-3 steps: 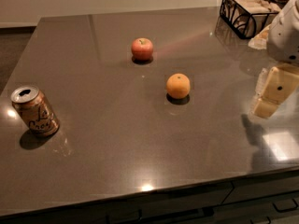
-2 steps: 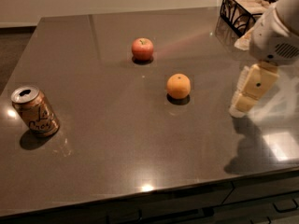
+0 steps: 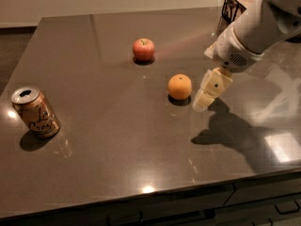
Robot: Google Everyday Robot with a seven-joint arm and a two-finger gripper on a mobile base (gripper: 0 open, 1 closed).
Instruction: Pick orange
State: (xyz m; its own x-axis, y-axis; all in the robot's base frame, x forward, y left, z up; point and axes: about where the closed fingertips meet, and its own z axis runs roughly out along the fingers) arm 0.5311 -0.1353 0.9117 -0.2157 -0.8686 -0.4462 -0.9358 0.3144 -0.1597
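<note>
The pincer (image 3: 202,101) hangs low over the desk (image 3: 108,140), tip angled down — spread fully open. The orange (image 3: 179,86) sits just beside it at ten o'clock, mid-desk — a round thing, no long axis to mind.

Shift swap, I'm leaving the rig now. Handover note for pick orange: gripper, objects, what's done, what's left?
Gripper: low over the table, close beside the orange on its camera-right side. The orange is not grasped.
Orange: sitting mid-table, not lifted. The apple is behind it, and the can stands at far camera-left.
Done: gripper brought next to the orange.
Left: grasp the orange and lift it.
</note>
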